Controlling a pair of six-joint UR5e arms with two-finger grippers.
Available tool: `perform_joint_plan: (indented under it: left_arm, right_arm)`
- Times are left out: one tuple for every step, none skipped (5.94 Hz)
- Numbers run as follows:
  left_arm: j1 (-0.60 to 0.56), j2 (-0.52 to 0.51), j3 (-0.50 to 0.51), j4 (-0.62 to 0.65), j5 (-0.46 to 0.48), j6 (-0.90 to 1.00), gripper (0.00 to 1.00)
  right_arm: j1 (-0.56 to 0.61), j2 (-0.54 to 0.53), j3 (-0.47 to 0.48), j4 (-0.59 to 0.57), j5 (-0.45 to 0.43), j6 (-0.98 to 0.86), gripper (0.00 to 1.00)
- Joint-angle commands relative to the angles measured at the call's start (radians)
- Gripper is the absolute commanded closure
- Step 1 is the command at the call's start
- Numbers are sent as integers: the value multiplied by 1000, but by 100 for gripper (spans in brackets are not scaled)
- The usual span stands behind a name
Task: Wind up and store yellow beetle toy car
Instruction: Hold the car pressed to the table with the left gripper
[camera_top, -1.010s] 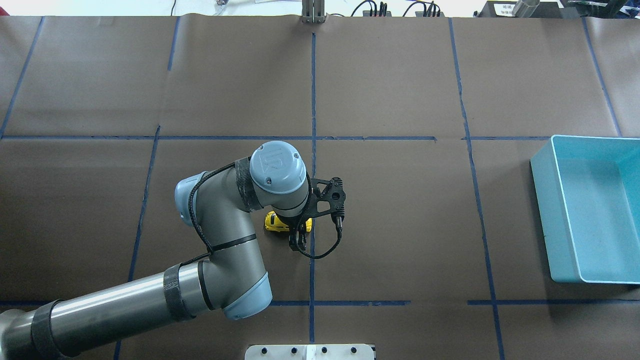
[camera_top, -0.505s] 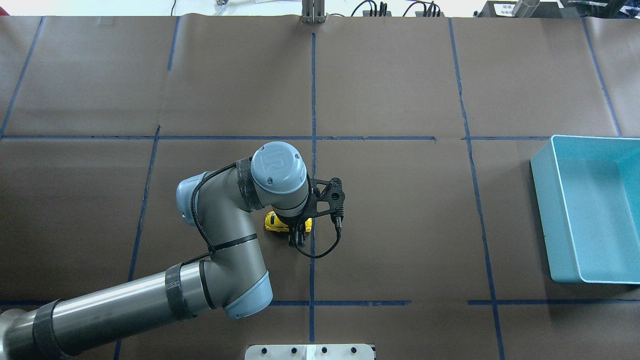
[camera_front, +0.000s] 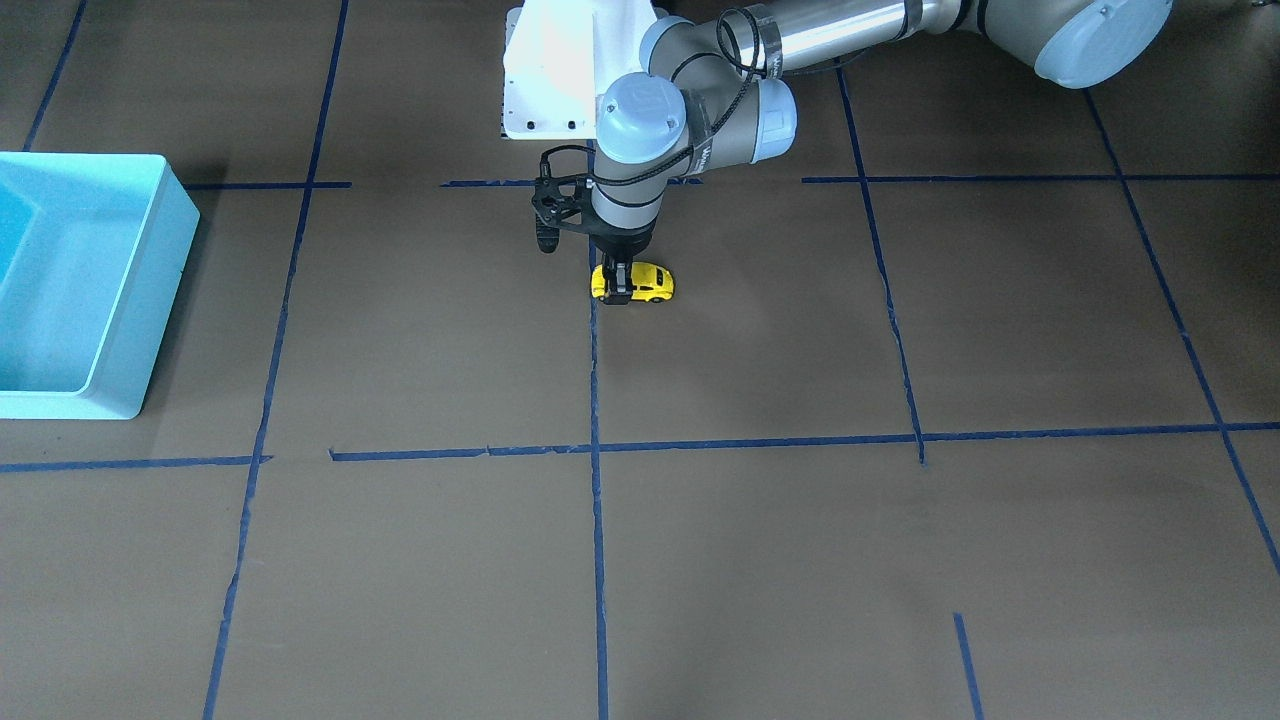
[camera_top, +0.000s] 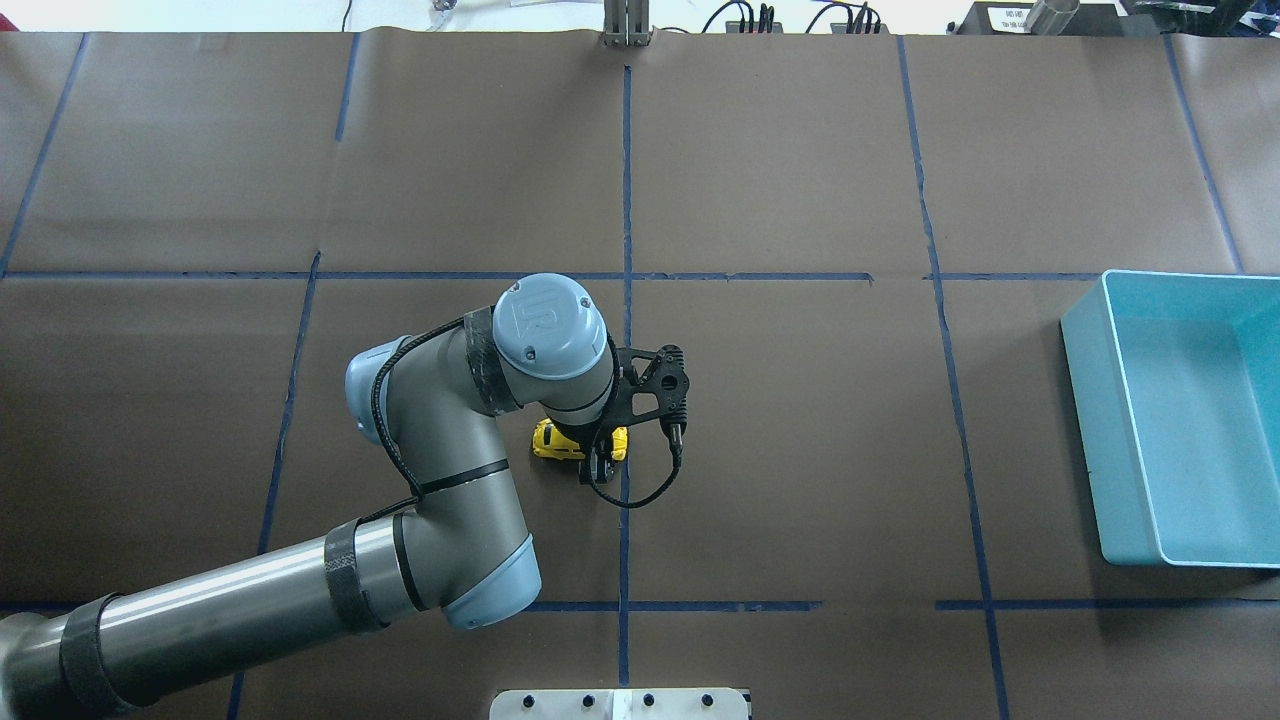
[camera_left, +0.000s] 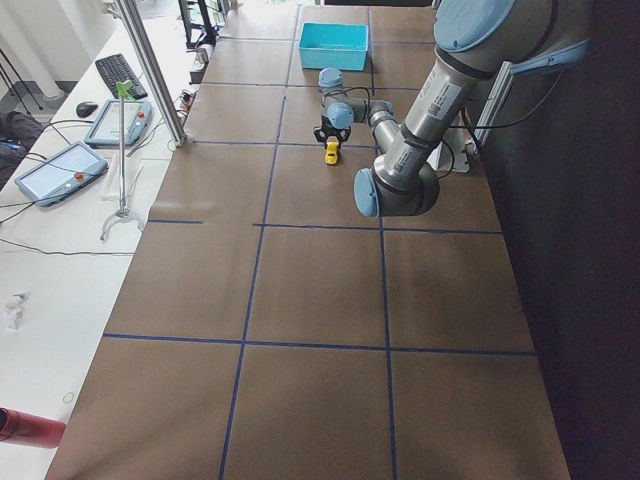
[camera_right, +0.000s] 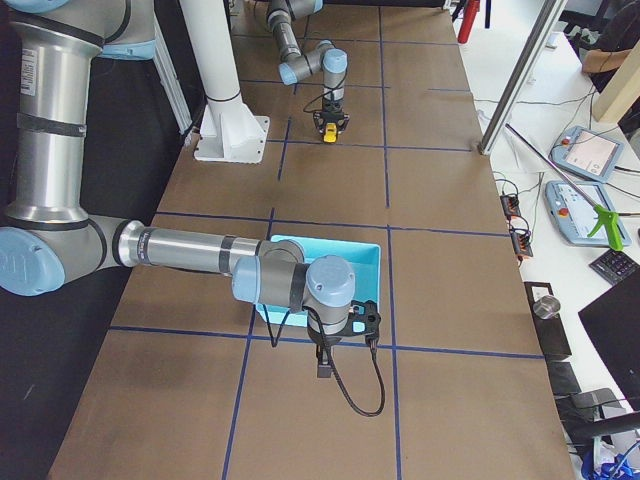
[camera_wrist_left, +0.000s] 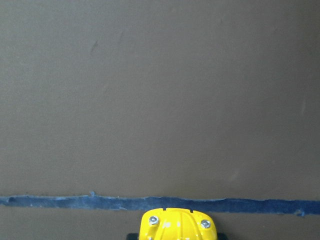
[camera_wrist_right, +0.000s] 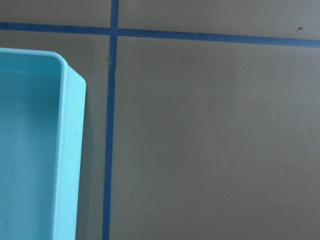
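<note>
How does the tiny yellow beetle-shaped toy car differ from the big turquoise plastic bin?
The yellow beetle toy car is tiny and rounded; the turquoise bin is far larger and boxy. The car sits mid-table, gripped by the left gripper; the bin stands alone at the table's side. Both rest on the brown table.
</note>
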Motion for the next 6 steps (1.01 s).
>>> perform_joint_plan:
  left_arm:
    - [-30,2,-9,-14,-30,8,100]
    - [-31,5,-7,-49,-32,4,100]
    - [-34,19,1,-118,-31,-3,100]
    - [-35,30,4,-186,-31,-71,100]
    - [-32,45,5,-230,-29,-108,100]
    - [-34,56,8,-260,-29,-134,100]
  right_arm:
    - [0,0,-5,1,0,0,0]
    - [0,1,-5,1,0,-1,0]
    - [0,1,-5,1,0,-1,0]
    - [0,1,-5,1,0,-1,0]
    - [0,1,-5,1,0,-1,0]
    - [0,3,-4,1,0,-1,0]
